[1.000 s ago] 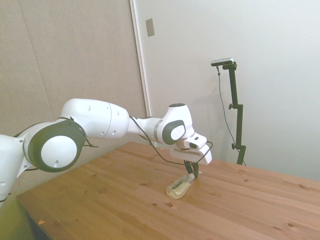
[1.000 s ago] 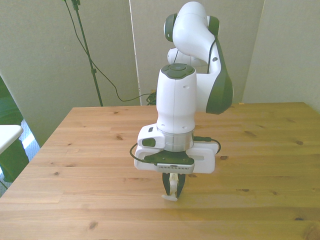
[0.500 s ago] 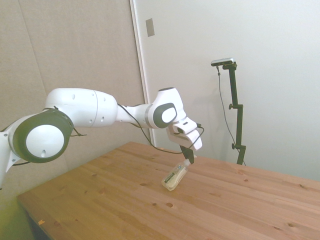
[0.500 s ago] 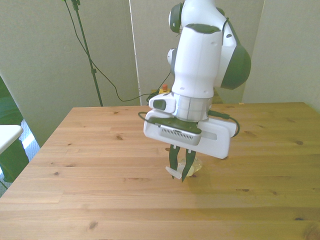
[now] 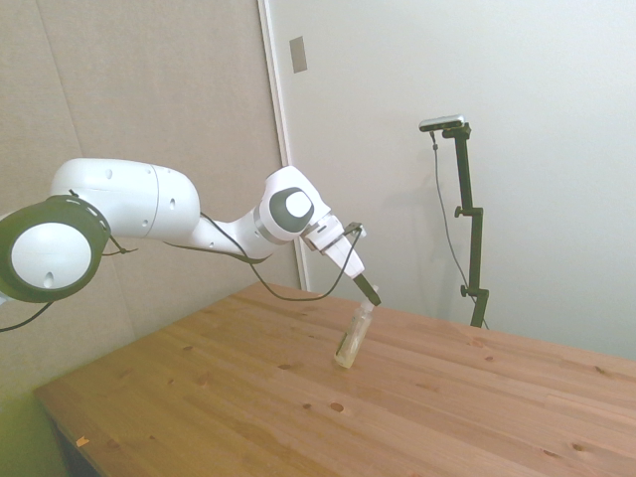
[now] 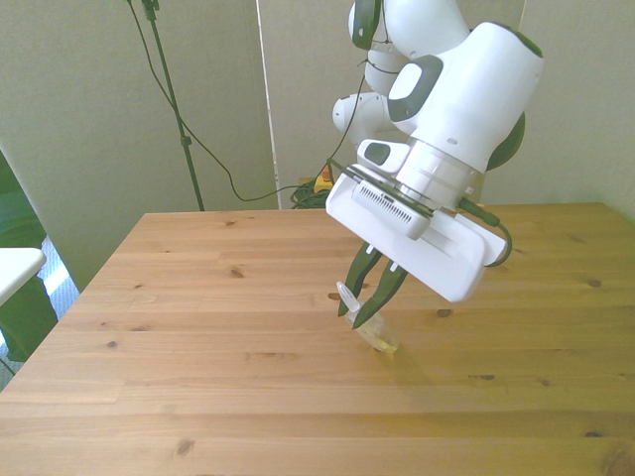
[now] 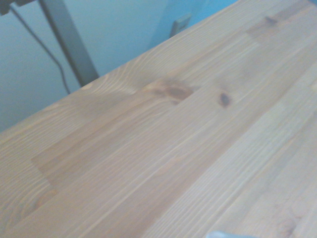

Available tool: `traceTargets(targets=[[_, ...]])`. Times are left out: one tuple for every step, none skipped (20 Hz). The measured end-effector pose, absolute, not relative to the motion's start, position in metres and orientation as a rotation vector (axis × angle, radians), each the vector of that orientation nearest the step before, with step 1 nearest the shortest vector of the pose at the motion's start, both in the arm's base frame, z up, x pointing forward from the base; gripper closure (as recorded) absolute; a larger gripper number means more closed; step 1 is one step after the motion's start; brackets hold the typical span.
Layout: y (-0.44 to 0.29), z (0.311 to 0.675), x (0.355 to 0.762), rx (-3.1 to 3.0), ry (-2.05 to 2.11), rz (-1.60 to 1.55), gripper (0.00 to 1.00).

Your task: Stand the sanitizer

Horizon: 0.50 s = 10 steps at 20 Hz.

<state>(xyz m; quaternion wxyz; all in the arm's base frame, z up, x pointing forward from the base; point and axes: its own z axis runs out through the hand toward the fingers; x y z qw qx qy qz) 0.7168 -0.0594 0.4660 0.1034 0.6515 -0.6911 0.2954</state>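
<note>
The sanitizer, a slim clear bottle of pale yellowish gel, leans steeply with its base on the wooden table and its white pump top up. My gripper is shut on the pump top. In the front view the gripper holds the white pump, and the sanitizer slants down to the table below it. The wrist view shows blurred table planks, with the wall and a stand leg beyond them.
The table top spreads wide around the bottle. A wall and a door frame stand behind the table's far edge.
The arm has swung upward and tilted back, lifting the pump end. The sanitizer has gone from lying nearly flat to leaning steeply on its base.
</note>
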Motion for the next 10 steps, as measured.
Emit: traceTargets(targets=[[-0.056,0.468,0.716,1.879,-2.045,0.899,1.0],[-0.052,0.469,0.714,1.839,-2.05,0.924,1.0],[-0.049,0.47,0.713,1.797,-2.054,0.95,1.0],[-0.046,0.471,0.712,1.75,-2.059,0.98,1.0],[-0.043,0.471,0.711,1.706,-2.063,1.008,1.0],[-0.04,0.47,0.711,1.665,-2.067,1.033,1.0],[-0.038,0.47,0.71,1.62,-2.073,1.06,1.0],[-0.036,0.47,0.709,1.578,-2.08,1.087,1.0],[-0.034,0.471,0.709,1.538,-2.09,1.117,1.0],[-0.032,0.472,0.709,1.5,-2.098,1.156,1.0]])
